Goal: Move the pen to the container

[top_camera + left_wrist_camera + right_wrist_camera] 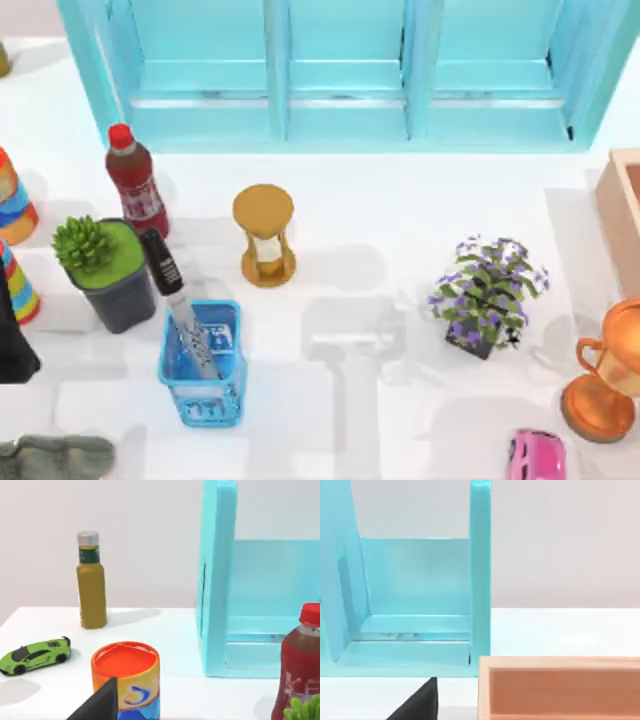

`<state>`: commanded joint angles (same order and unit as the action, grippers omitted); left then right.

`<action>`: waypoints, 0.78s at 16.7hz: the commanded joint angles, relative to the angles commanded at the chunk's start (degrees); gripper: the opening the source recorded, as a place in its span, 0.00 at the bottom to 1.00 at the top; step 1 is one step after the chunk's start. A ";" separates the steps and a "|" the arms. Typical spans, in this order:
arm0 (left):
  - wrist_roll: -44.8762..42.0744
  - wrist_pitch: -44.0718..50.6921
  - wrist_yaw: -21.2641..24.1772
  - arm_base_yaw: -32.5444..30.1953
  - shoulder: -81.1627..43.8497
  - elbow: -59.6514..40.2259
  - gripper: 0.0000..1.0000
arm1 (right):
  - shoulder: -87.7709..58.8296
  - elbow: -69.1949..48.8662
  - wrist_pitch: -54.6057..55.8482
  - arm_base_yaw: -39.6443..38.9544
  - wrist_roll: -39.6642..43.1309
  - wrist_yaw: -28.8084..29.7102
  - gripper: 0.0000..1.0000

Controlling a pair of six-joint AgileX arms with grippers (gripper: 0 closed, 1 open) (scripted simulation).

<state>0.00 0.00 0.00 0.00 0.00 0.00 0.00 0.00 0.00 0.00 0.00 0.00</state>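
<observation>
From above, the pen (178, 300) stands tilted in the small blue mesh basket (203, 368) at the tabletop's left, black cap up beside the potted succulent (105, 270); the container (622, 208) sits at the right edge, well apart, with the hourglass and the purple flowering plant between. In the left wrist view a dark tip of the left hand (100, 702) sits by an orange cup (126, 682). In the right wrist view the right hand (420, 700) sits just beside the container's wall; I cannot tell whether either hand is open or closed.

Standing tilted in the blue mesh basket (203, 372): the pen (178, 297), black cap uppermost and leaning toward the succulent pot (108, 268). Just behind that pot, a red soda bottle (136, 182); to the basket's upper right, a gold hourglass (265, 234). Well right of the basket, a purple flowering plant (487, 292) and a bronze trophy (610, 371). At the far right edge (partly cut off), the peach-tan container (621, 206). Behind everything, a turquoise shelf unit (345, 75).
</observation>
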 joint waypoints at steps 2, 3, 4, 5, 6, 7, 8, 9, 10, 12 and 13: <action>0.00 0.00 0.00 0.00 0.00 0.00 1.00 | 0.00 0.00 0.00 0.00 0.00 0.00 1.00; 0.00 0.00 0.00 0.00 0.00 0.00 1.00 | -0.57 -0.47 0.14 -0.53 -0.21 0.01 1.00; 0.00 0.00 0.00 0.00 0.00 0.00 1.00 | -1.73 -1.37 0.39 -1.62 -0.62 0.02 1.00; 0.00 0.00 0.00 0.00 0.00 0.00 1.00 | -3.48 -2.56 0.72 -3.27 -1.17 0.03 1.00; 0.00 0.00 0.00 0.00 0.00 0.00 1.00 | -5.81 -4.00 1.09 -5.32 -1.82 0.03 1.00; 0.00 0.00 0.00 0.00 0.00 0.00 1.00 | -8.72 -5.62 1.51 -7.75 -2.56 0.03 1.00; 0.00 0.00 0.00 0.00 0.00 0.00 1.00 | -12.19 -7.38 1.96 -10.44 -3.35 0.02 1.00; 0.00 0.00 0.00 0.00 0.00 0.00 1.00 | -16.22 -9.26 2.45 -13.25 -4.17 0.02 1.00; 0.00 0.00 0.00 0.00 0.00 0.00 1.00 | -20.79 -11.17 2.96 -16.00 -5.00 0.05 1.00; 0.00 0.00 0.00 0.00 0.00 0.00 1.00 | -30.77 -14.95 4.00 -21.43 -6.53 0.16 1.00; 0.00 0.00 0.00 0.00 0.00 0.00 1.00 | -35.64 -16.83 4.55 -24.16 -7.21 0.22 1.00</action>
<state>0.00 0.00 0.00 0.00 0.00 0.00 -35.64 -16.83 4.55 -24.16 -7.21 0.22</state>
